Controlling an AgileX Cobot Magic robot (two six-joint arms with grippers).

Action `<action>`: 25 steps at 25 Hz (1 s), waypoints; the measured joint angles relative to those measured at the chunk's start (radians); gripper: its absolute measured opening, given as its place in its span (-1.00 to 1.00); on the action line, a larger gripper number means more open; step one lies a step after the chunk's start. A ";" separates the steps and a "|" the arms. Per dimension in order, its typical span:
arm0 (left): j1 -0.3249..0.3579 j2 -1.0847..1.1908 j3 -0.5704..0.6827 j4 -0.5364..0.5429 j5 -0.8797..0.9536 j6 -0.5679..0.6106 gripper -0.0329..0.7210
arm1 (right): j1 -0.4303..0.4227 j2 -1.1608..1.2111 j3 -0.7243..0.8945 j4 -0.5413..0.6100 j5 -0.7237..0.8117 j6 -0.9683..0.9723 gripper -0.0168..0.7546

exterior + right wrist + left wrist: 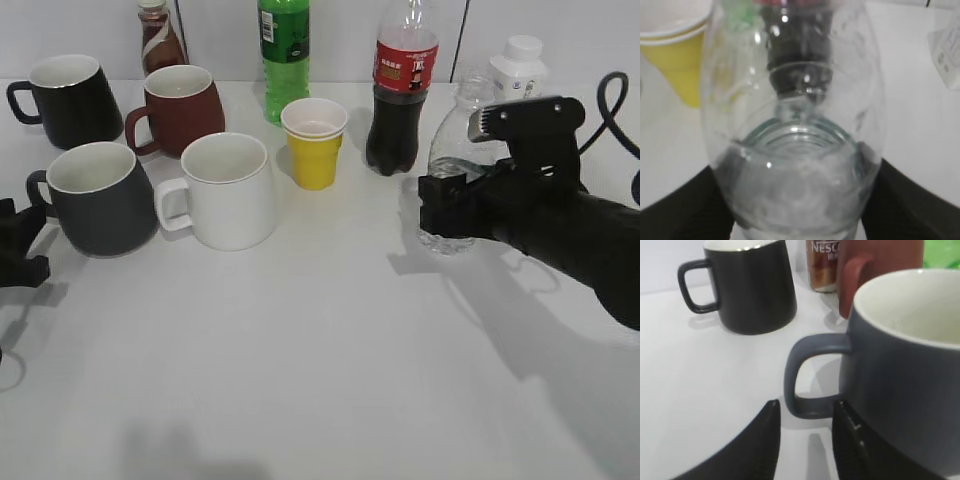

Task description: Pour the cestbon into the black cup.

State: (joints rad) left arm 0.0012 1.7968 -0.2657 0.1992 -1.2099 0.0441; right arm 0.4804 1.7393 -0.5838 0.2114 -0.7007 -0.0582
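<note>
The cestbon [458,135], a clear capless bottle, stands upright at the right of the table; its label is hidden behind my right gripper [450,207]. In the right wrist view the bottle [795,150] fills the space between the two fingers, which press on its sides. The black cup [100,200], a matte charcoal mug with a white inside, stands at the left. My left gripper [20,250] is open and empty just in front of its handle; in the left wrist view the fingertips [805,412] flank the handle [802,377] of the cup [910,405] without touching it.
A glossy black mug [70,100], a maroon mug [180,110] and a white mug [232,190] stand round the black cup. A yellow paper cup [314,142], a cola bottle [402,90], a green soda bottle [284,55], a brown bottle [160,40] and a white bottle [518,68] stand behind.
</note>
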 joint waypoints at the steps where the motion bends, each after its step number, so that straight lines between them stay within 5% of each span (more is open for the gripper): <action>1: 0.000 -0.007 0.005 0.000 0.000 0.000 -0.20 | 0.000 0.003 0.010 -0.001 -0.020 0.001 0.29; 8: 0.000 -0.123 0.020 0.000 0.008 0.000 -0.18 | 0.000 -0.021 0.026 -0.002 -0.090 -0.032 0.72; 13: 0.000 -0.403 0.020 0.001 0.220 -0.076 -0.18 | 0.000 -0.203 0.024 -0.015 -0.039 -0.076 0.75; 20: -0.058 -1.012 -0.101 0.009 1.085 -0.198 0.01 | 0.000 -0.622 -0.043 -0.133 0.496 -0.117 0.75; 25: -0.126 -1.319 -0.269 -0.066 1.558 -0.205 0.36 | 0.000 -0.932 -0.049 -0.139 0.921 -0.118 0.75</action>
State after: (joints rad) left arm -0.1250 0.4782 -0.5348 0.1331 0.3483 -0.1606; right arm 0.4804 0.8077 -0.6328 0.0720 0.2201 -0.1757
